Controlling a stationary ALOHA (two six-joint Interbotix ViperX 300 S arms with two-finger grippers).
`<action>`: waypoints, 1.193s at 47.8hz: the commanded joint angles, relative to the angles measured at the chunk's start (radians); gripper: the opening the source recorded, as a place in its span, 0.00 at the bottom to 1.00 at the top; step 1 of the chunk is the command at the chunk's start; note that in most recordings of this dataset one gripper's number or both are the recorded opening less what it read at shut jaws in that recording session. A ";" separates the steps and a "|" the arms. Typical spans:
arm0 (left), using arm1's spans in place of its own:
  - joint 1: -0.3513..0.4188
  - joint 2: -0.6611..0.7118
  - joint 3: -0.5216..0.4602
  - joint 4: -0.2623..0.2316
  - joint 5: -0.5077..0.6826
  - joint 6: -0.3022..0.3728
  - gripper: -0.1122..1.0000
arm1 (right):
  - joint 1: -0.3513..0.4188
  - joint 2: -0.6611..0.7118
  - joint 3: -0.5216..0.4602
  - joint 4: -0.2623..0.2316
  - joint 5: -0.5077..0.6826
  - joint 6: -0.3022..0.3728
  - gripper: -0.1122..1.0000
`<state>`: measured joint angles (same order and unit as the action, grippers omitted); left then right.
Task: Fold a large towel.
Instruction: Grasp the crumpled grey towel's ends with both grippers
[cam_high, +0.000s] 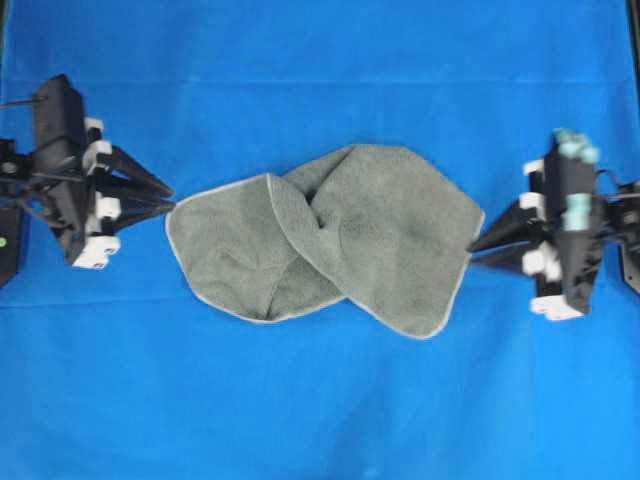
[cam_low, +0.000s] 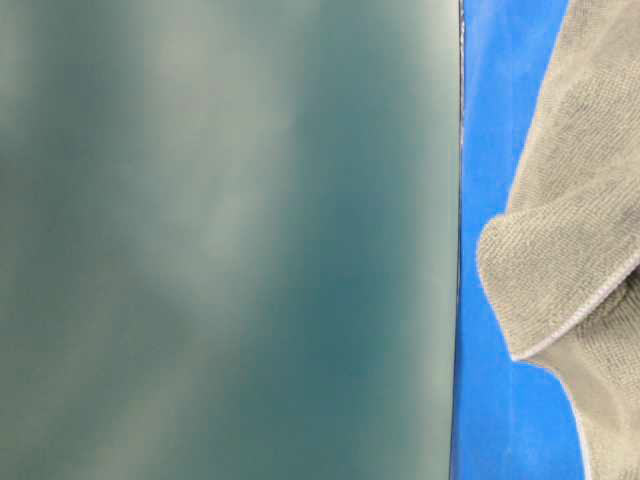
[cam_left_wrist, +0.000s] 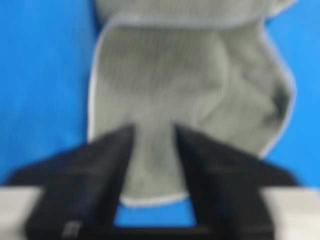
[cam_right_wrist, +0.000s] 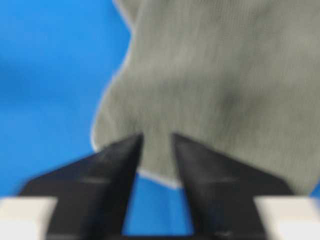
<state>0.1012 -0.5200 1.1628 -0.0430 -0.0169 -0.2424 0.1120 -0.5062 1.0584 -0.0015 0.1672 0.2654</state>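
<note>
**Towel mid-bench, both grippers at its ends**

Bench (cam_high: 320, 60): blue cover, wide bare margins all around.
Towel (cam_high: 330, 240): centre of bench, crumpled, two lobes overlapping in a twist; pale border shows along lower and left edges.
Left gripper (cam_high: 168, 195): at towel's left edge, jaws parted a little, holding nothing.
Right gripper (cam_high: 474, 248): at right edge, jaws slightly apart, empty.
Table-level view mostly blocked by a blurred dark panel (cam_low: 230, 240).
</note>
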 joint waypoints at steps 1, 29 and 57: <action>0.023 0.064 -0.011 0.000 -0.006 -0.005 0.53 | 0.025 0.074 -0.044 0.003 0.015 0.008 0.55; 0.061 0.439 -0.048 0.002 -0.155 -0.006 0.86 | 0.106 0.474 -0.230 0.008 0.012 0.123 0.66; 0.080 0.402 -0.130 0.003 0.032 0.006 0.12 | 0.107 0.462 -0.253 0.005 0.069 0.150 0.11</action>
<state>0.1871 -0.0660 1.0569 -0.0414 -0.0245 -0.2424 0.2148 0.0123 0.8222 0.0015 0.2178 0.4142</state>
